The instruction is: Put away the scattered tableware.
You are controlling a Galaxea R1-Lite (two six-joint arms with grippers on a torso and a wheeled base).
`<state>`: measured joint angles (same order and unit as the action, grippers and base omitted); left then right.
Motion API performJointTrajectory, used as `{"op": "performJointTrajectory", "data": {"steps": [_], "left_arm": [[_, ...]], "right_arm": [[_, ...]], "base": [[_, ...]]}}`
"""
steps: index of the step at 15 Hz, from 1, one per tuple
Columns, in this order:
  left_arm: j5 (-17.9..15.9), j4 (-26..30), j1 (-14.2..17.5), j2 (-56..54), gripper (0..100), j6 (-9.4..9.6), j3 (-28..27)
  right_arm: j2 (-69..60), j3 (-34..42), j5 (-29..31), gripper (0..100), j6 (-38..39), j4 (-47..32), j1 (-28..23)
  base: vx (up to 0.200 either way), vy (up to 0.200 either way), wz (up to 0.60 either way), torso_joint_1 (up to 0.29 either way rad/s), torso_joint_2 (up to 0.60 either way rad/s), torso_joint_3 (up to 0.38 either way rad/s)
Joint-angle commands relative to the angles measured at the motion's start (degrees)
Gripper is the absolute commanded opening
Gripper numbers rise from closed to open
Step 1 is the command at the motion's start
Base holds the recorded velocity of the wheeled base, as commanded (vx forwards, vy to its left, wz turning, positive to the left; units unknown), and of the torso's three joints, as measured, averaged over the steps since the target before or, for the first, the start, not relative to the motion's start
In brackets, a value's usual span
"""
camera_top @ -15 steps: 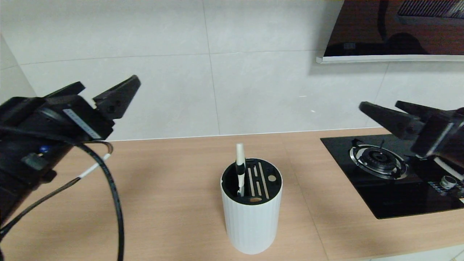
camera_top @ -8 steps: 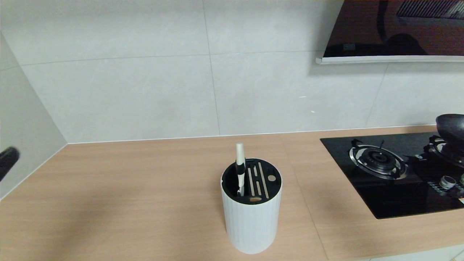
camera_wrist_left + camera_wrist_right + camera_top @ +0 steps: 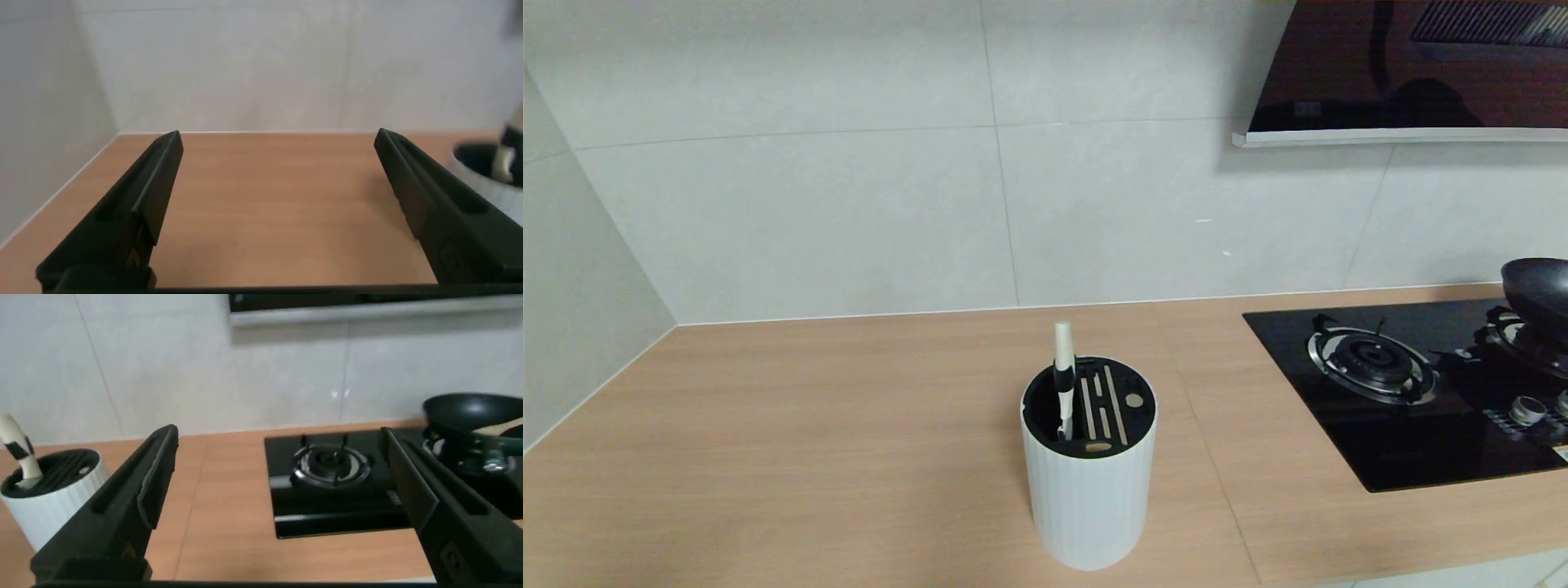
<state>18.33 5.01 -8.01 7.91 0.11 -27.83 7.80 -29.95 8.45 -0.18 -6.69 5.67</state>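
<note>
Left gripper [image 3: 278, 139] and right gripper [image 3: 279, 434] both have fingers spread, empty; the white holder [image 3: 1089, 482] stands between them, its one utensil [image 3: 1063, 359] upright, neither arm clearly nearer

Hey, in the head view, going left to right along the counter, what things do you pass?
White ribbed utensil holder → gas burner → black pan

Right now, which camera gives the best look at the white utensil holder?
The head view: the utensil holder stands whole there, slotted black top and upright white-handled utensil plain. The right wrist view has the holder at the picture's edge, partly cut off; the left wrist view catches just its rim.
</note>
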Motion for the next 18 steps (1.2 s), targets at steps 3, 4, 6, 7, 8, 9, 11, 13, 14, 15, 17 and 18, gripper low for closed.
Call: {"op": "performJointTrajectory", "data": {"steps": [3, 4, 6, 7, 8, 9, 11, 13, 14, 15, 17, 18], "left_arm": [[-2.07, 1.41, 7.75, -6.86, 100, -0.20, 1.64], [-2.69, 2.02, 8.71, -7.30, 100, -0.72, 3.13], [-1.81, 1.58, 8.54, -7.74, 100, -2.13, 9.02], [-2.25, 1.49, 8.45, -7.74, 100, -2.13, 12.10], [-3.74, 1.32, 8.45, -7.74, 100, -2.04, 15.17], [-7.08, -0.09, 8.45, -7.74, 100, -2.13, 17.99], [-11.39, -4.57, 8.45, -7.74, 100, -1.96, 23.09], [-13.15, -6.86, 8.45, -7.74, 100, 0.24, 27.83], [-14.29, -6.24, 8.45, -7.74, 100, 0.51, 27.83], [-14.91, -5.63, 8.45, -7.74, 100, 0.59, 27.83], [-16.66, -4.92, 8.45, -7.74, 100, 1.82, 27.83], [-16.75, -4.75, 8.45, -7.74, 100, 3.14, 27.83]], "right_arm": [[-7.80, 4.20, -3.09, 100, -0.08, -1.48, -5.49], [-7.80, 5.96, -2.91, 100, 0.09, -1.22, -5.49], [-7.80, 12.99, -3.09, 100, 0.09, -0.87, -5.49], [-7.80, 17.30, -3.09, 100, -0.08, 0.10, -5.49], [-7.80, 21.87, -3.09, 100, -0.08, 3.44, -5.49], [-7.80, 26.44, -3.26, 100, -0.26, 8.71, -5.49], [-7.80, 29.95, -3.53, 100, -1.40, 10.12, -5.49], [-7.80, 29.95, -3.70, 100, -1.31, 9.42, -5.49], [-7.80, 29.95, -3.79, 100, -1.49, 9.42, -5.49], [-7.80, 29.95, -4.14, 100, -1.57, 9.42, -5.49], [-7.80, 29.69, -10.38, 100, -2.37, 5.81, -5.49], [-7.80, 29.86, -10.91, 100, -2.19, 6.43, -5.49]], "base": [[0.000, 0.000, 0.00, 0.000, 0.00, 0.000], [0.000, 0.000, 0.00, 0.000, 0.00, 0.000], [0.000, 0.000, 0.00, 0.000, 0.00, 0.000], [0.000, 0.000, 0.00, 0.000, 0.00, 0.000], [0.000, 0.000, 0.00, 0.000, 0.00, 0.000], [0.000, 0.000, 0.00, 0.000, 0.00, 0.000], [0.000, 0.000, 0.00, 0.000, 0.00, 0.000], [0.000, 0.000, 0.00, 0.000, 0.00, 0.000], [0.000, 0.000, 0.00, 0.000, 0.00, 0.000], [0.000, 0.000, 0.00, 0.000, 0.00, 0.000], [0.000, 0.000, 0.00, 0.000, 0.00, 0.000], [0.000, 0.000, 0.00, 0.000, 0.00, 0.000]]}}
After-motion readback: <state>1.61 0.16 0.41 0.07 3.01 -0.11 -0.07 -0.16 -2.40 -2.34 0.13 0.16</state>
